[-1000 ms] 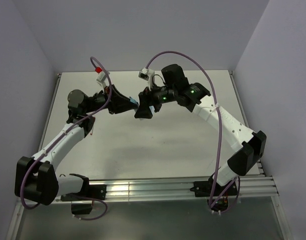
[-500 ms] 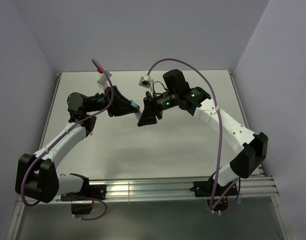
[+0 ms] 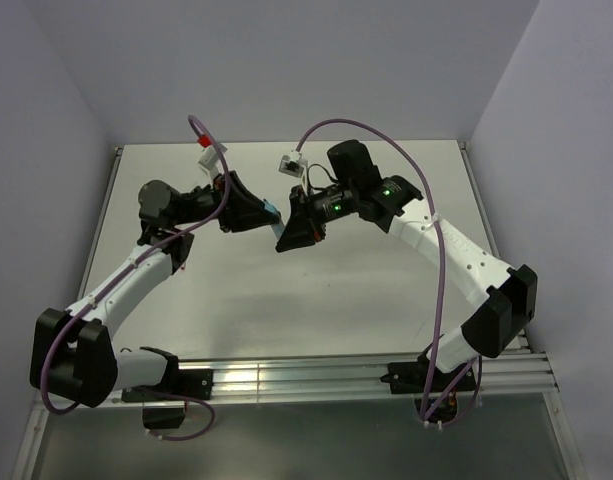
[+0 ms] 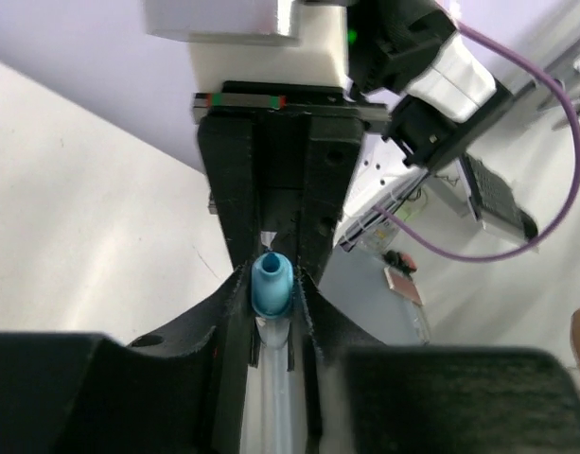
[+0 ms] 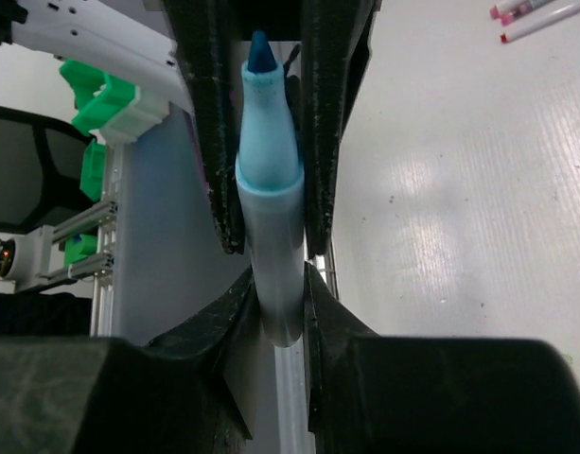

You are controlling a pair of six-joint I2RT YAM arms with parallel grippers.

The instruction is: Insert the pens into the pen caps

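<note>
My left gripper is starting to open on the light blue tip end of a pen. My right gripper is shut on the pale barrel of the same pen, with a blue tip that points at the left gripper's fingers. In the top view the left gripper and right gripper face each other above the table's far middle, and the pen shows between them. Three more pens with red or pink ends lie on the table.
The white table is walled by lilac panels at the back and both sides. Purple cables loop over both arms. A metal rail runs along the near edge by the arm bases.
My right gripper has drawn back a little toward the near edge, and tilted, opening a small gap to the left gripper. The left gripper has shifted slightly. The right gripper has closed on the pen, and the left is starting to open.
</note>
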